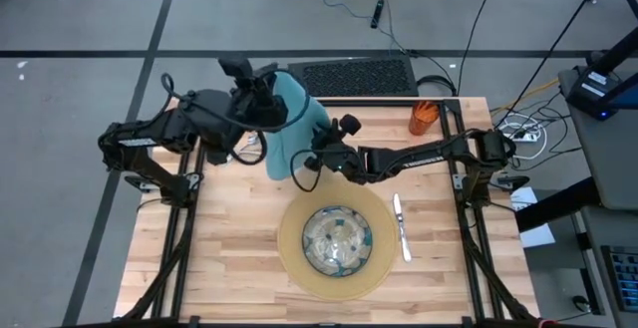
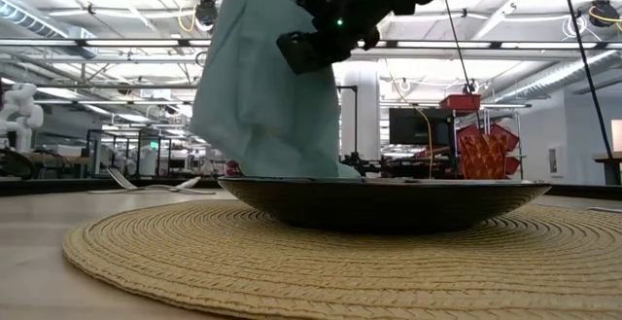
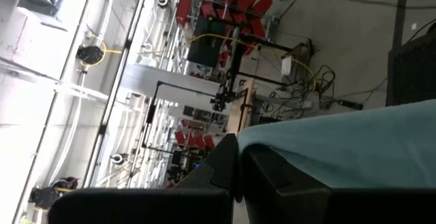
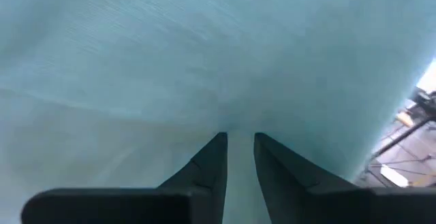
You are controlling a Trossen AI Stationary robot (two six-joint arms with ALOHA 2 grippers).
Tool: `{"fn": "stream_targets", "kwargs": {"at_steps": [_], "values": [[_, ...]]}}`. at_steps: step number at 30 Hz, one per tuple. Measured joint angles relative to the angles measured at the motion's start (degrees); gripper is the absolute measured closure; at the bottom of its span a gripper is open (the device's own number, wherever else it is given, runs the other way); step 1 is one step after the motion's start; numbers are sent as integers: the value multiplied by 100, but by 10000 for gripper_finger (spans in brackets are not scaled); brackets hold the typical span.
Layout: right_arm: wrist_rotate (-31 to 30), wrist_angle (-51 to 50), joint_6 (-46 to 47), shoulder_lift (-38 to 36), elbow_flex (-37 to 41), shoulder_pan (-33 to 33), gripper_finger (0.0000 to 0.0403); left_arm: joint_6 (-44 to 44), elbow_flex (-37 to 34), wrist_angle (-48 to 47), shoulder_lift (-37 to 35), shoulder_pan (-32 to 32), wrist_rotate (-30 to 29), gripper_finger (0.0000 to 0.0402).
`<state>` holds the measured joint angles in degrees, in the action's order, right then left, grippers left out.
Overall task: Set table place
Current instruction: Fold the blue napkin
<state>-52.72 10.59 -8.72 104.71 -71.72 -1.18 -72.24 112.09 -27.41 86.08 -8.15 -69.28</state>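
The teal napkin [image 1: 289,129] hangs high over the table's far middle, held up by my left gripper [image 1: 282,104], which is shut on its top. My right gripper [image 1: 302,168] reaches in from the right and meets the hanging cloth [image 4: 204,60] lower down, its fingers nearly together. In the low view the napkin [image 2: 258,96] drops behind the bowl [image 2: 389,203], so its lower end is hidden. The glass bowl [image 1: 307,238] stands on the round tan mat [image 1: 289,258]. Silver cutlery [image 1: 401,226] lies right of the mat. My left gripper pinches the napkin's top edge [image 3: 262,139] between its two fingers [image 3: 221,166], which point level. The cloth hangs slack below the hold. My right gripper pinches a small fold of the hanging cloth [image 4: 238,125] at its fingertips [image 4: 211,159], coming about level from the table's right. Creases run in toward the tips.
An orange cup [image 1: 424,117] stands at the table's far right corner. A dark mat [image 1: 354,77] lies beyond the far edge. The wooden table [image 1: 219,238] has bare room left of the tan mat and along its near edge.
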Motion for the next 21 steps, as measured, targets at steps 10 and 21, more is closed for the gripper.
{"fn": "stream_targets", "kwargs": {"at_steps": [10, 21], "values": [[764, 675, -496, -22, -2, -786, 339, -12, -2, 279, 215, -477, 79, 402], [1510, -2223, -216, -131, -829, -1172, 339, 143, 0, 154, 240, -423, -35, 402]]}}
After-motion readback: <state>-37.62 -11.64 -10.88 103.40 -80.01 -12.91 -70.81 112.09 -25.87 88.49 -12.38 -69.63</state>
